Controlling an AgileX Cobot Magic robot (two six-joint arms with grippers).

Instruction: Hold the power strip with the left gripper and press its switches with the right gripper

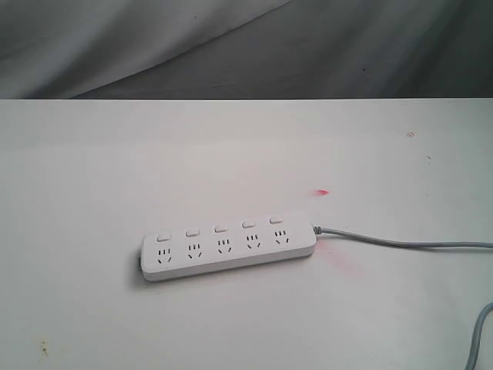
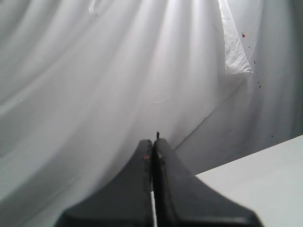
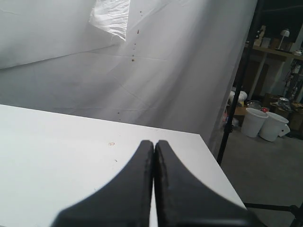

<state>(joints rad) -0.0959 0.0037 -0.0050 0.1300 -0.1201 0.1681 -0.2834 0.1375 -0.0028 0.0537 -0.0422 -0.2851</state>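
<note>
The white power strip (image 1: 228, 248) lies flat on the white table (image 1: 154, 162), a little below the middle of the exterior view, slanting slightly up to the right. Its five small white switches (image 1: 220, 229) run in a row above the sockets. A grey cord (image 1: 400, 243) leaves its right end. Neither arm shows in the exterior view. My left gripper (image 2: 152, 142) is shut with nothing between its black fingers, facing the white backdrop cloth. My right gripper (image 3: 154, 143) is also shut and empty, above the table's far right part. The strip appears in neither wrist view.
A red light spot (image 1: 322, 192) and a faint pink patch (image 1: 339, 258) mark the table near the strip's right end. Grey-white cloth (image 1: 231, 46) hangs behind the table. Beyond the table's edge stand a black pole (image 3: 236, 90) and white buckets (image 3: 265, 124).
</note>
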